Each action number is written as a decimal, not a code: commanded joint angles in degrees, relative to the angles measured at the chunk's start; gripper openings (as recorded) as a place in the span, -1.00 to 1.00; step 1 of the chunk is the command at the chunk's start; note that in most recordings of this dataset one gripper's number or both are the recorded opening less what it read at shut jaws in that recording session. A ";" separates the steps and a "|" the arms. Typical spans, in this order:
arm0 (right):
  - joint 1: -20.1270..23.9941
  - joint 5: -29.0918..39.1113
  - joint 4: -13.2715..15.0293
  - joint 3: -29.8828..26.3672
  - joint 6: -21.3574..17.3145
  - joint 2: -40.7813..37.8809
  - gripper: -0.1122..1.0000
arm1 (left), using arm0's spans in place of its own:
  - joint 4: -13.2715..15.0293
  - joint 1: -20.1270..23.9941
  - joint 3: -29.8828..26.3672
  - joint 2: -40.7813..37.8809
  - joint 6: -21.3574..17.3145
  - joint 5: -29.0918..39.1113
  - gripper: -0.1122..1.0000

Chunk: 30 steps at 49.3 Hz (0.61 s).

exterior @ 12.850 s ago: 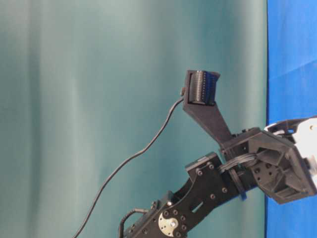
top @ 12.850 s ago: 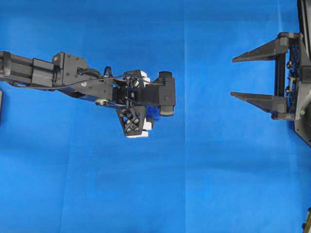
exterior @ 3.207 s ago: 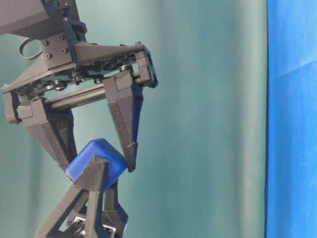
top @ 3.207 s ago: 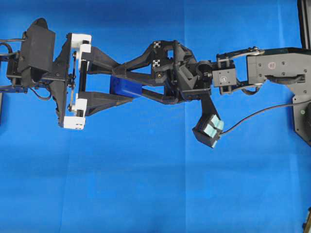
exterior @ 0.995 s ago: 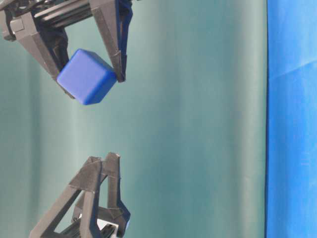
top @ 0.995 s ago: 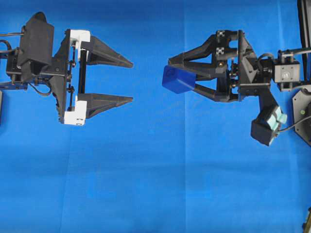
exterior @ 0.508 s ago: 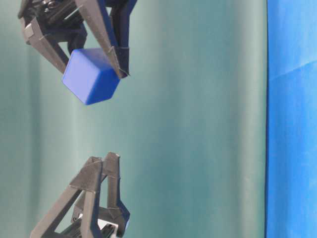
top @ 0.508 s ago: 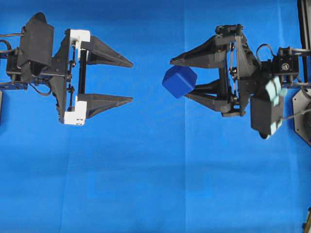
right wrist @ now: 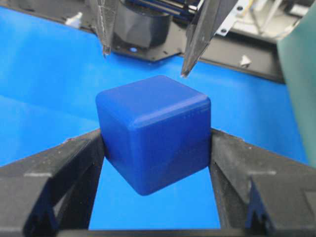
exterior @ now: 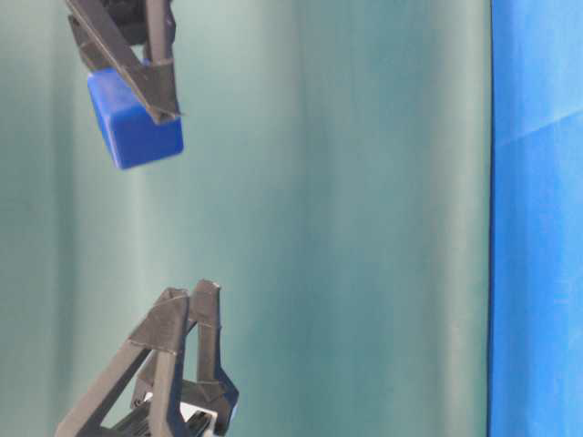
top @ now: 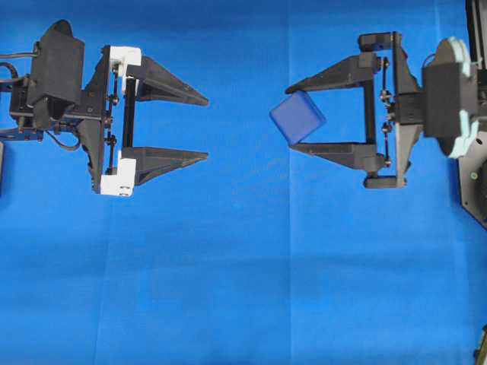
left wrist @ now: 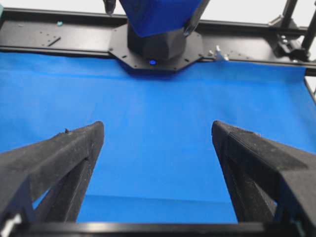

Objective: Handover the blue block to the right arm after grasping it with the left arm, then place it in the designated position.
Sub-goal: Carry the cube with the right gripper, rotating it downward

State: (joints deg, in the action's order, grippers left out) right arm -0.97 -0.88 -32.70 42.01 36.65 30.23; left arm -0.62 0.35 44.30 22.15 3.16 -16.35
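Note:
The blue block [top: 297, 118] hangs above the blue cloth, pinched between the two black fingers of my right gripper [top: 290, 118], which is shut on it. Seen from the right wrist, the block [right wrist: 155, 131] sits tilted between the fingertips, one corner pointing down. My left gripper [top: 207, 128], the one with white brackets, stands open and holds nothing, its tips facing the block across a gap. From the left wrist its fingers [left wrist: 79, 148] frame bare cloth, with the block [left wrist: 158, 15] high up ahead. The table-level view has the block [exterior: 135, 127] well above the left fingertips [exterior: 208, 291].
Blue cloth [top: 243, 289] covers the table. A black frame rail [left wrist: 59, 39] and the right arm's base [left wrist: 158, 47] lie along its far edge. A teal backdrop [exterior: 346, 218] fills the table-level view. The right arm's body [top: 449, 99] stands at the right edge.
My right gripper has rolled its wrist with the block and pulled slightly back to the right, widening the gap. The left gripper has risen and opened.

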 commanded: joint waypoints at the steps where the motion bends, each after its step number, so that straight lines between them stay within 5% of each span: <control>1: 0.35 1.32 -1.41 -0.53 -0.09 1.14 0.19 | -0.09 -0.09 -0.62 1.05 -0.09 -0.26 0.88; 30: 0.35 2.81 -1.76 -0.44 -0.09 1.23 0.19 | -0.09 -0.26 -0.97 1.05 0.09 -0.26 0.88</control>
State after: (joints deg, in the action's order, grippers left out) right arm -0.70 2.11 -34.19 42.28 36.65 30.94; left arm -0.62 0.26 44.30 22.15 3.16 -16.35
